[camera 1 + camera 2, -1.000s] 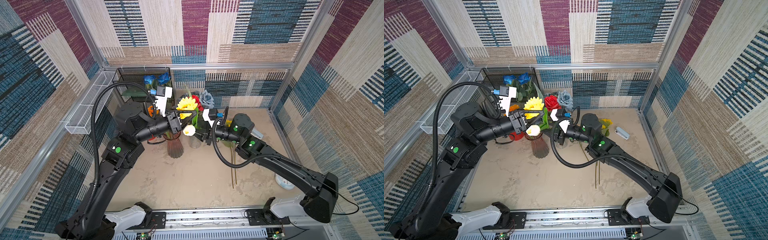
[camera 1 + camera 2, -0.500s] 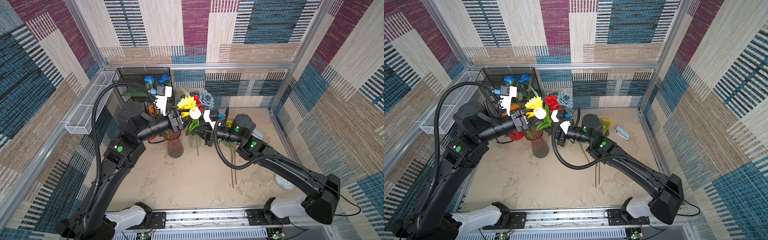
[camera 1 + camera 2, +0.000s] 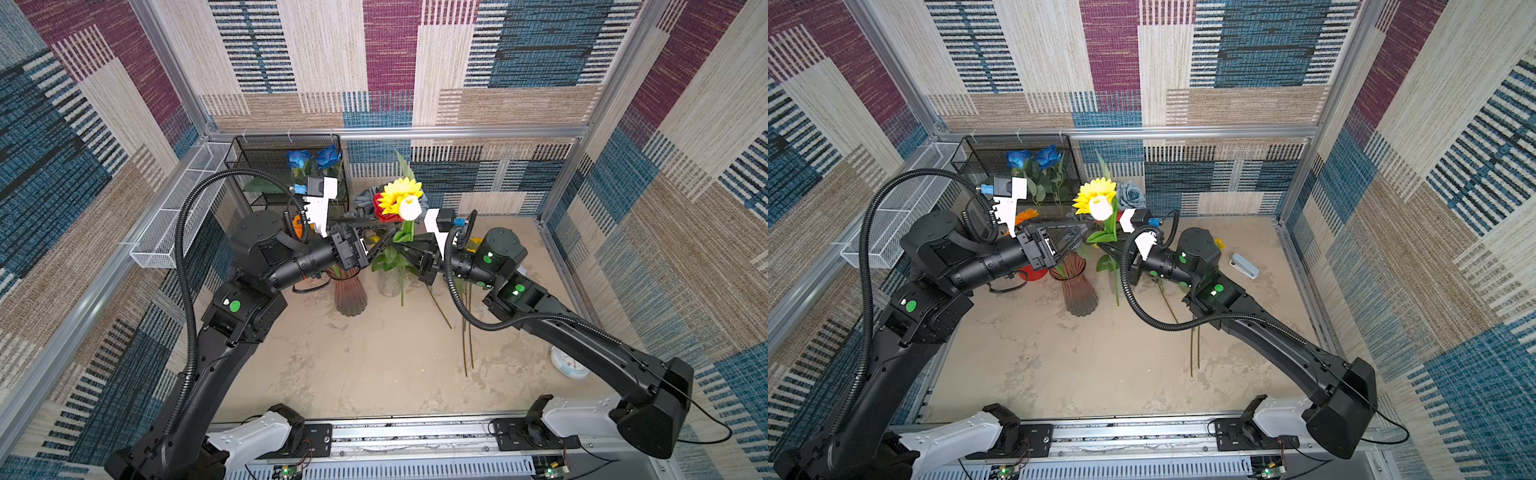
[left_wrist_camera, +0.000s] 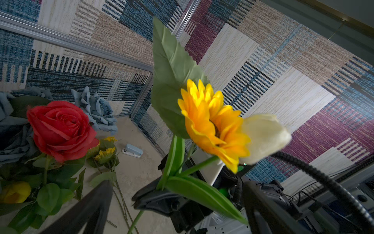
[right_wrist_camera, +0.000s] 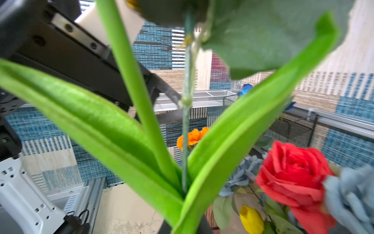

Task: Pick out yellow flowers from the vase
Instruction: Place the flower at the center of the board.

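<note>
At the far left corner of the table (image 3: 353, 365) stands a black wire basket (image 3: 257, 149), with two blue roses (image 3: 313, 158) by it. Nearer the middle, the left gripper (image 3: 388, 232) hangs above a brown ribbed vase (image 3: 350, 295). Its jaws are wide apart and they grasp nothing. In the left wrist view the green stem of a pale tulip (image 4: 263, 137) passes between its fingers (image 4: 95, 200), apart from both.

The pale tulip is high over the middle of the table's far half. Its head touches a sunflower (image 3: 401, 192) just behind it. A red rose (image 3: 380, 208) and a grey-blue rose (image 3: 1130, 196) rise close beside them over a clear vase (image 3: 390, 284). A yellow tulip (image 5: 251, 220) sits low among the leaves of that bunch.

From the right, the right gripper (image 3: 405, 246) is closed tightly on the pale tulip's stem, at the place where its long leaves begin. The lower end of the stem hangs free under the jaws. The thin stem of the sunflower runs down to the same place, and I cannot tell if it is pinched too.

Further right, small sunflowers (image 4: 105, 154) lie on the table, their long stems pointing to the near edge. A pale blue stapler (image 3: 1244, 266) lies near the right edge.
</note>
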Robot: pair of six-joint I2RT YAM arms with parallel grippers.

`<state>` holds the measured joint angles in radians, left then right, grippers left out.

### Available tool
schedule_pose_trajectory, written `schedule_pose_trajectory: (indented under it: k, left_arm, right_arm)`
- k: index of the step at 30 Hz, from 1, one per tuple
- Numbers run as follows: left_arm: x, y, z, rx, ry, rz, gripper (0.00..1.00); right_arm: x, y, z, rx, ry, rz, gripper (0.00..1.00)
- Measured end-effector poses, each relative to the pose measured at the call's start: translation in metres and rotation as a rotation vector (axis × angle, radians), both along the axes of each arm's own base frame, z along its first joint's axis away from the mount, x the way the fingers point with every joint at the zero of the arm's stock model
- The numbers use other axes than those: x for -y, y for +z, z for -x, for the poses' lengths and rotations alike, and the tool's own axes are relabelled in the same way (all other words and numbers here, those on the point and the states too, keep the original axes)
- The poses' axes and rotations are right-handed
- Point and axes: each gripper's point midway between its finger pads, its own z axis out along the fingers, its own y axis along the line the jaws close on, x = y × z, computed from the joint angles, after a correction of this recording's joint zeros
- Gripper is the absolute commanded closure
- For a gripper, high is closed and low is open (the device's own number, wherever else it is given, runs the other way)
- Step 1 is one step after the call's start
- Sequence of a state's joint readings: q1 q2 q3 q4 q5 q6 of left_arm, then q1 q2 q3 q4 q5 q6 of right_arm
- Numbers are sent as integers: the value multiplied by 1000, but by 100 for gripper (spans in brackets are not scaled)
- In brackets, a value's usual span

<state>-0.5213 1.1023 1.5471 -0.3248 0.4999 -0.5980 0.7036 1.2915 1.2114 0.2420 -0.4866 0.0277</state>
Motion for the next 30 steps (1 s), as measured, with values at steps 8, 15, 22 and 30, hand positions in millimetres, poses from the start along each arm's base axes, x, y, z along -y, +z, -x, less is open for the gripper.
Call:
schedule_pose_trajectory:
  k: [8,15,22,30]
  left_arm:
    - [-13,1,4,45,60,-11,1]
    - [-27,-8,-2,62,156,-38,1]
    - [-39,-23,-17,55,255,-95,1]
    - [-42,-30,-26,41,285,-115,1]
  right_arm:
    - [50,4,-29,-67,-163,-57,100]
    - [136,-58,-130,-397,-513,-36,100]
    - [169,-172,-166,-779,-644,107,100]
    - [153,-287,-177,-1067,-596,324,100]
